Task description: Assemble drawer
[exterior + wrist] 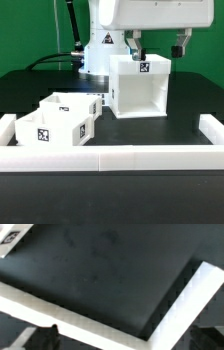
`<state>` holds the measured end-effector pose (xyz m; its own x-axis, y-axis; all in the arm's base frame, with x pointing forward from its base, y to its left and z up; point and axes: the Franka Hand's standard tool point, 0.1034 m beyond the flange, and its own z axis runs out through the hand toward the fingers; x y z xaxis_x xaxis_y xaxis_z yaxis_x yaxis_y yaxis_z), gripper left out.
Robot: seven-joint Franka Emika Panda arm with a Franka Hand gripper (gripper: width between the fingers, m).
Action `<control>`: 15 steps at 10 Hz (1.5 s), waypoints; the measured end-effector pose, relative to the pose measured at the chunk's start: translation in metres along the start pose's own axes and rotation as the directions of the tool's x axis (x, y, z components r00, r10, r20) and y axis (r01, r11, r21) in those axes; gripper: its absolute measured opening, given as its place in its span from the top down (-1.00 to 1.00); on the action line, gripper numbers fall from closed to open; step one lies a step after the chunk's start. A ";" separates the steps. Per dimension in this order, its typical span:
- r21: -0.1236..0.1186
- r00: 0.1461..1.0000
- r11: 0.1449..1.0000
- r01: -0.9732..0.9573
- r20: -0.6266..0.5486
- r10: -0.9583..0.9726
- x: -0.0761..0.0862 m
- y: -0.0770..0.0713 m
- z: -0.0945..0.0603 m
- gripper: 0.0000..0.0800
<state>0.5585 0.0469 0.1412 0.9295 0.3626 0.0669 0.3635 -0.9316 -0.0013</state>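
Observation:
The white box casing (140, 86) stands upright mid-table with a marker on its upper front. Two small white open-top trays (45, 126) (80, 104) sit side by side to the exterior view's left of it, the nearer one close to the front wall. My gripper (158, 46) hangs in front of the casing, open and empty, touching nothing. In the wrist view the gripper (125, 343) shows only as dark fingertips (42, 339) at the frame edge, spread wide over black table. A marker-tagged white piece (8, 238) peeks in at one corner.
A low white wall (110, 158) borders the black table at the front and both sides; one of its corners fills the wrist view (170, 319). The robot's white base (100, 55) and black cables stand behind the casing.

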 end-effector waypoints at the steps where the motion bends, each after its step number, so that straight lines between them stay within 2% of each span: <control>1: 0.001 0.998 0.998 -0.056 0.001 0.056 0.000 0.000 0.000 -0.62; 3: 0.003 0.985 0.985 -0.174 0.005 0.174 -0.005 -0.005 0.001 -0.62; 6: -0.008 0.979 0.980 -0.198 0.041 0.198 -0.048 -0.042 -0.006 -0.62; 8: -0.015 0.982 0.983 -0.185 0.036 0.186 -0.078 -0.056 -0.013 -0.62; 9: -0.018 0.982 0.983 -0.184 0.041 0.185 -0.088 -0.058 -0.013 -0.62; 13: -0.013 0.979 0.980 -0.200 0.046 0.201 -0.088 -0.058 -0.011 -0.62; 15: -0.007 0.970 0.972 -0.233 0.068 0.233 -0.105 -0.070 -0.005 -0.62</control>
<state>0.4352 0.0737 0.1396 0.9907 0.1363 -0.0030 0.1363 -0.9906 -0.0103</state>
